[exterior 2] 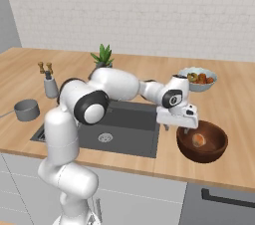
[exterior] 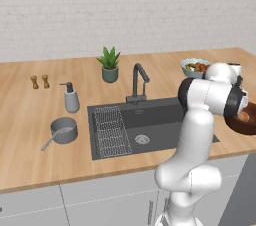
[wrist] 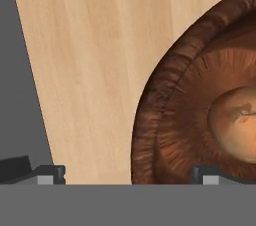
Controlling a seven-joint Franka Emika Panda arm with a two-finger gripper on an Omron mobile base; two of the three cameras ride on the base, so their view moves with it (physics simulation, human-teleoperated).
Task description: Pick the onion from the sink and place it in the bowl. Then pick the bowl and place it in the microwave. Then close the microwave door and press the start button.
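The gripper (exterior 2: pixel 185 128) hung low over the near-left rim of the wooden bowl (exterior 2: pixel 211 154), its jaws wide apart and holding nothing. In the hand view one fingertip (wrist: pixel 50 174) stood over bare counter and the other over the bowl's inner wall, so the rim lay between them. That straddle suited a pinch on the rim, which looked like the step in hand, since the onion (exterior 2: pixel 199 140) already rested in the bottom of the bowl, clear of the fingers.

The bowl sat on the wooden counter (exterior 2: pixel 234 114) to the right of the sink (exterior 2: pixel 134 134), close to the counter's front edge. Bare counter lay between the bowl and the basin, giving the outer finger room to come down. The near edge left little margin, so a lift probably wanted to go straight up, and level, or the onion could roll.

Behind the bowl, well apart, stood a grey-blue bowl of colourful food (exterior 2: pixel 199 79). The basin held its drain (exterior: pixel 142 139) and a wire rack (exterior: pixel 112 131), with the black faucet (exterior: pixel 139 82) at its back edge. Farther left were a small saucepan (exterior: pixel 64 130), a soap dispenser (exterior: pixel 71 98) and a potted plant (exterior: pixel 110 64).
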